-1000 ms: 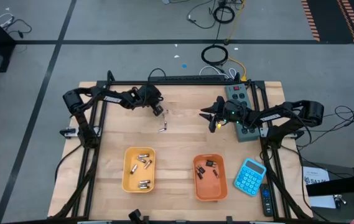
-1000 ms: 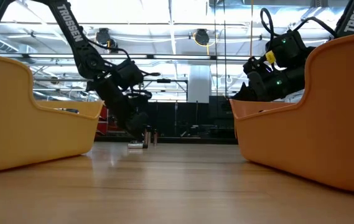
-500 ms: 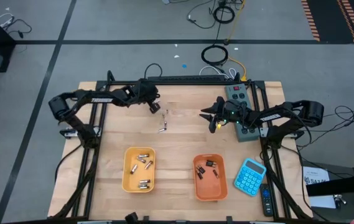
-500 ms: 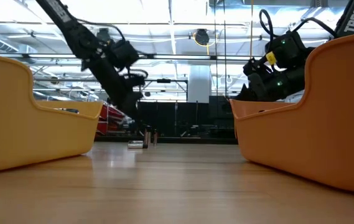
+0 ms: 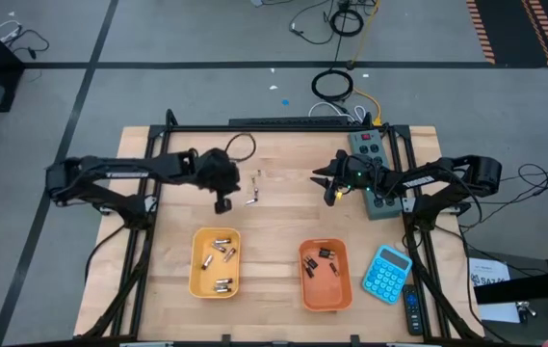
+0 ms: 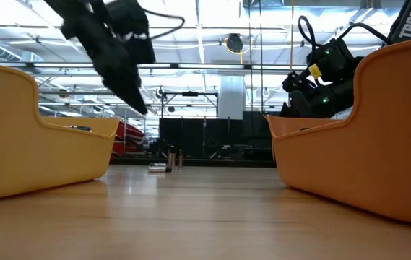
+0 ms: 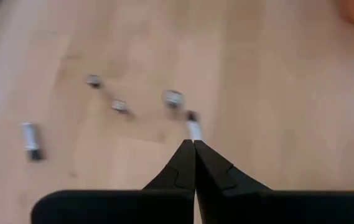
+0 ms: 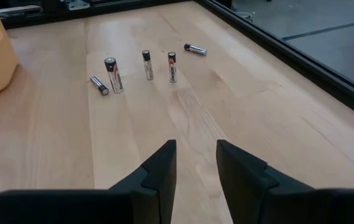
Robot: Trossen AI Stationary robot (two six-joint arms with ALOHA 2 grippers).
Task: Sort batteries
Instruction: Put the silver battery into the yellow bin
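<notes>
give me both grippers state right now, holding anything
Left gripper: fingers shut, holding nothing, above the loose batteries.
Right gripper: fingers open, empty, over the table.

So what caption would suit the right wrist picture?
Open right hand facing five loose batteries on the wooden table.

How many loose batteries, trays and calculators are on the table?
loose batteries: 5
trays: 2, the yellow tray and the orange tray
blue calculator: 1
total: 8
</notes>
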